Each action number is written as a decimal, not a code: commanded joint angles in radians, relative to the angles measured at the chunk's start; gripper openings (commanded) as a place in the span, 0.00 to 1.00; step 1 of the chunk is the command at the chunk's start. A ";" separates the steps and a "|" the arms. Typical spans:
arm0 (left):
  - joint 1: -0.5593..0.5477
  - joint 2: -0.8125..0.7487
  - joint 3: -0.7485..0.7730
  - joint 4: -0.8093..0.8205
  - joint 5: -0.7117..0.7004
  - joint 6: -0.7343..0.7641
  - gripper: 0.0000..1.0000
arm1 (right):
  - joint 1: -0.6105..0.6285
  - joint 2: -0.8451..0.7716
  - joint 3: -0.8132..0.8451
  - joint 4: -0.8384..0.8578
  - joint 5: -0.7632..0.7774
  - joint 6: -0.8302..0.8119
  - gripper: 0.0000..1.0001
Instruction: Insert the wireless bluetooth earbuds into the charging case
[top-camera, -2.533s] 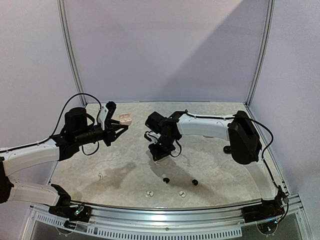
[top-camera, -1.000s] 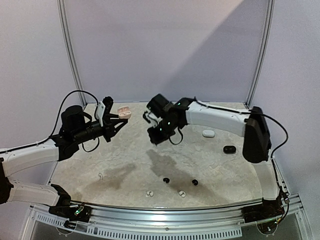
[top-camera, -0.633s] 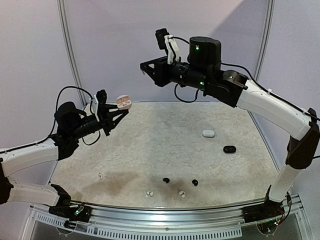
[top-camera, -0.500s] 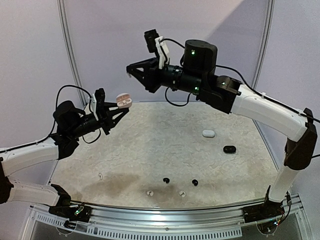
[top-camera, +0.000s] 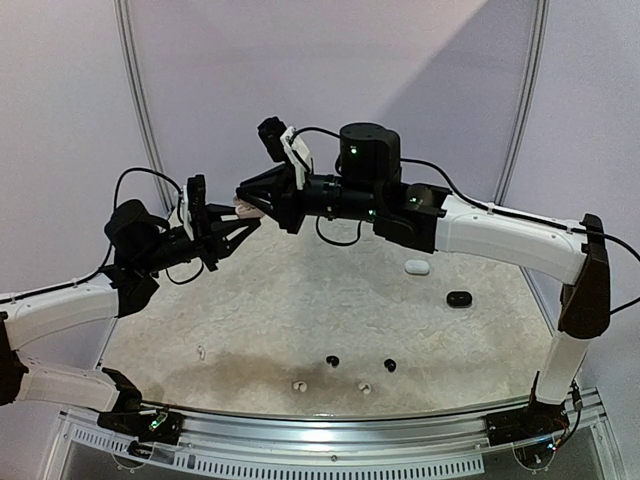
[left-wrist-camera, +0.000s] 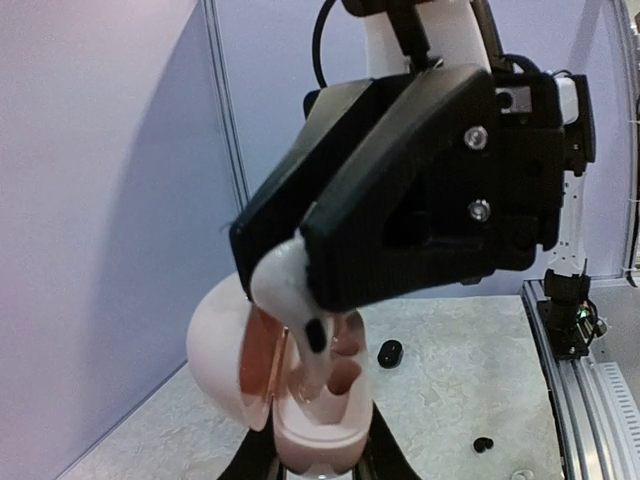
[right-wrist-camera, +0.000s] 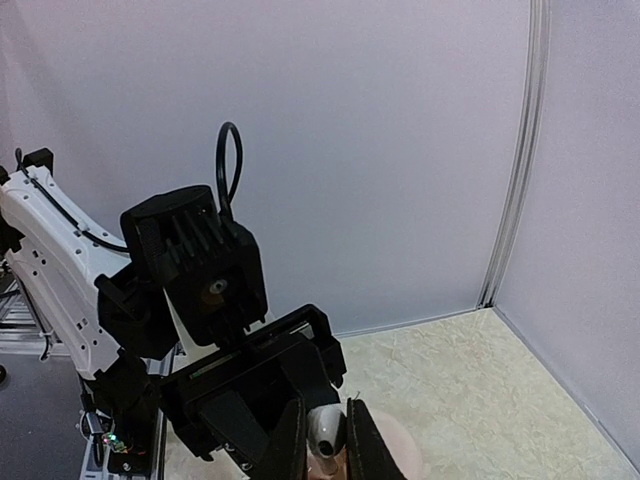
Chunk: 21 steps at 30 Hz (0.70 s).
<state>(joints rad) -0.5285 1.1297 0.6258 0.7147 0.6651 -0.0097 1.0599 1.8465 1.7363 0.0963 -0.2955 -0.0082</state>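
My left gripper (top-camera: 232, 224) is shut on an open pink charging case (top-camera: 243, 208) and holds it up in the air, lid back. In the left wrist view the case (left-wrist-camera: 312, 425) sits between my fingers at the bottom edge. My right gripper (top-camera: 250, 196) is shut on a white earbud (left-wrist-camera: 288, 288), its stem pointing down into a slot of the case. The right wrist view shows that earbud (right-wrist-camera: 325, 428) pinched between the fingers, right over the pink case (right-wrist-camera: 392, 452). Two black earbuds (top-camera: 332, 360) (top-camera: 389, 365) and three white ones (top-camera: 297, 386) (top-camera: 364, 387) (top-camera: 201, 351) lie on the table.
A closed white case (top-camera: 417, 267) and a closed black case (top-camera: 459, 299) lie at the right of the table. The black case (left-wrist-camera: 390, 352) and a black earbud (left-wrist-camera: 483, 444) also show in the left wrist view. Walls stand close behind and to the sides.
My right arm rose from the table, swung high, then came down left with the white earbud onto the case. My left gripper lifted the case a little.
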 joint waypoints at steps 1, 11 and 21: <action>-0.010 0.010 0.026 0.015 0.021 -0.023 0.00 | -0.002 -0.036 -0.034 0.031 0.008 -0.006 0.00; -0.010 0.008 0.024 -0.011 0.019 -0.020 0.00 | -0.018 -0.077 -0.081 0.111 0.002 0.063 0.00; -0.010 0.006 0.020 -0.006 0.015 -0.016 0.00 | -0.018 -0.088 -0.101 0.120 0.005 0.073 0.00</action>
<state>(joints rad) -0.5285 1.1343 0.6258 0.7124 0.6743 -0.0277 1.0466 1.7874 1.6592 0.2028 -0.2943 0.0509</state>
